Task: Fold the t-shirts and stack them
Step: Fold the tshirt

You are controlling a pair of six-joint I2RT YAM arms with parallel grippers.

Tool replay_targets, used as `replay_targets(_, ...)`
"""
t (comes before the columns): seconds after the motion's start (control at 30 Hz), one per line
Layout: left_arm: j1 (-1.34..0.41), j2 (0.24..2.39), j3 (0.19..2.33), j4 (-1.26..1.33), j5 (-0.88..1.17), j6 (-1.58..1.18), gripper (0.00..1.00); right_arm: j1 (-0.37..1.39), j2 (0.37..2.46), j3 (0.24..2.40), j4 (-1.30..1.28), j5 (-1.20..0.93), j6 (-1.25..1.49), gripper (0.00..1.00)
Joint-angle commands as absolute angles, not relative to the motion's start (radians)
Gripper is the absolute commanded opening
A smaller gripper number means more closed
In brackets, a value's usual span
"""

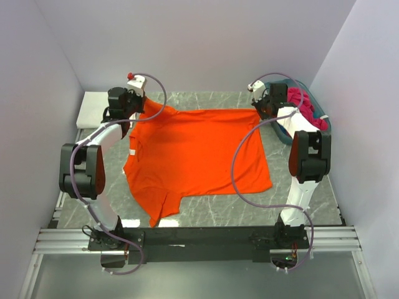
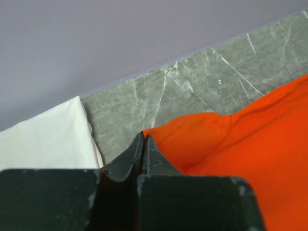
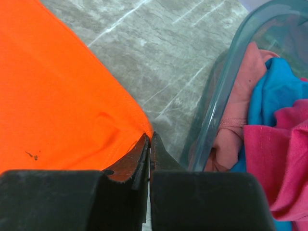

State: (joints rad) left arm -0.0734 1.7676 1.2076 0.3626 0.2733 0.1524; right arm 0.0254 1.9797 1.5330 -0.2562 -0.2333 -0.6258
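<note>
Left gripper and right gripper each pinch an orange t-shirt corner. Only the right wrist view shows blue cloth in the basket beside it.

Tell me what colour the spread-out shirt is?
The t-shirt is bright orange, clearest from the top external view.

even, diffuse light fills all 3 views, bright with no harsh glare. in the top view the arms cast only faint, soft-edged shadows on the table. the orange t-shirt looks heavily saturated, its folds flattened. both wrist views are sharp on cloth. the basket rim shows a mild sheen.
</note>
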Motion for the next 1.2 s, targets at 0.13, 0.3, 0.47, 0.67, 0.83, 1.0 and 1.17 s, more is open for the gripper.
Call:
replay_targets(0.13,-0.072,1.690,1.154,0.414,0.301,0.144,0.00,0.014,1.991,1.569,-0.252,-0.192,-0.617,0.00)
replay_targets(0.3,-0.072,1.666,1.135,0.425,0.301,0.138,0.00,0.014,1.994,1.572,-0.247,-0.172,-0.612,0.00)
replay_targets(0.47,-0.072,1.634,1.112,0.436,0.304,0.129,0.00,0.012,1.999,1.569,-0.247,-0.170,-0.609,0.00)
replay_targets(0.67,-0.072,1.611,1.098,0.420,0.310,0.133,0.00,0.012,1.999,1.562,-0.241,-0.172,-0.607,0.00)
replay_targets(0.83,-0.072,1.592,1.072,0.428,0.313,0.126,0.00,0.012,1.996,1.555,-0.242,-0.178,-0.604,0.00)
replay_targets(1.0,-0.072,1.588,1.062,0.433,0.316,0.120,0.00,0.011,1.996,1.551,-0.244,-0.178,-0.607,0.00)
replay_targets(1.17,-0.072,1.580,1.049,0.440,0.314,0.112,0.00,0.011,1.994,1.545,-0.244,-0.170,-0.615,0.00)
